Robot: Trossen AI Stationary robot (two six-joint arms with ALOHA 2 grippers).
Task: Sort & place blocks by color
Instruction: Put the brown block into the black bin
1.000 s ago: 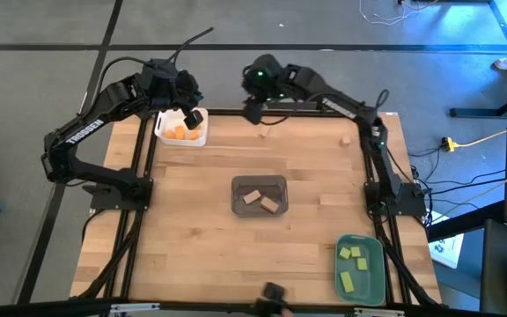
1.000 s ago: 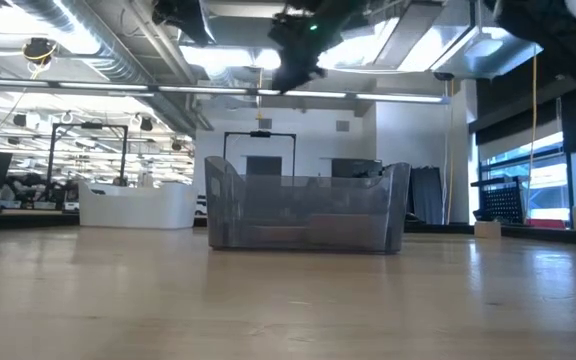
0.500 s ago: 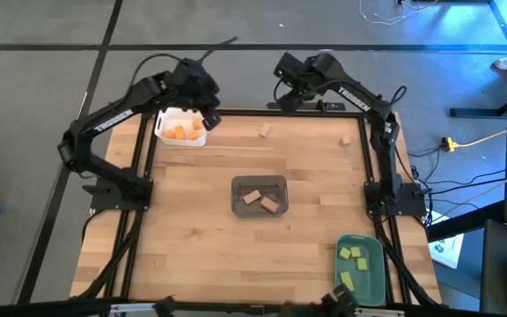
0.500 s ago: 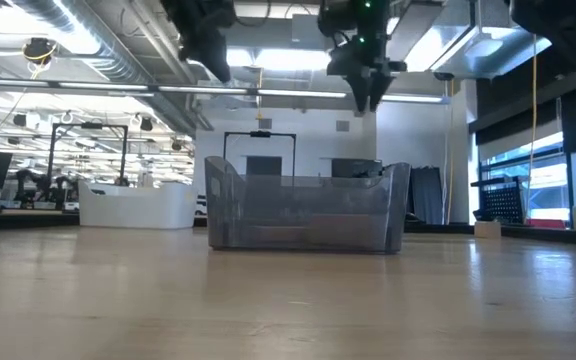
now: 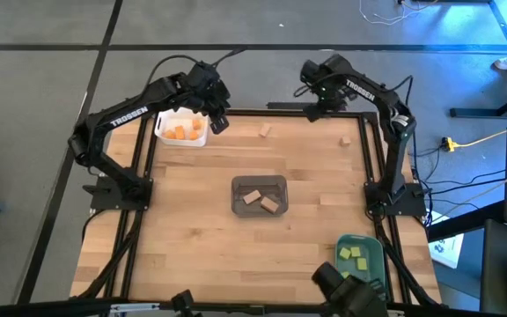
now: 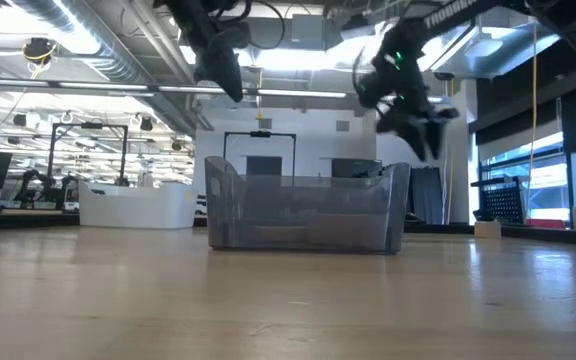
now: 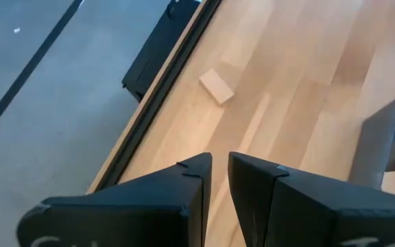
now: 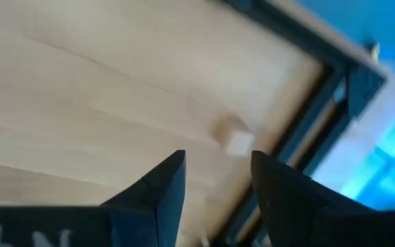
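Observation:
Two pale tan blocks lie on the table near its far edge: one [image 5: 265,130] [image 7: 217,86] and one farther right [image 5: 345,139] [image 8: 238,141]. My left gripper [image 5: 220,121] [image 7: 218,165] hangs beside the white tray's right end, slanting down toward the first tan block. Its fingers are shut to a thin slit, with nothing between them. My right gripper [image 5: 315,107] [image 8: 218,161] hangs open over the far edge, pointing down, with the second tan block ahead of its fingers. The white tray [image 5: 161,132] holds orange blocks [image 5: 181,133].
A grey tray [image 5: 259,180] with two tan blocks stands mid-table. A teal tray [image 5: 375,251] with yellow-green blocks sits at the near right, partly behind a dark object. Black frame rails run along the table's left, right and far edges.
My left gripper has gone from over the white tray toward the table's right and down, tipping further downward. My right gripper has swung along the far edge toward the table's right, sunk, rolled and tipped until it points down. No block has moved.

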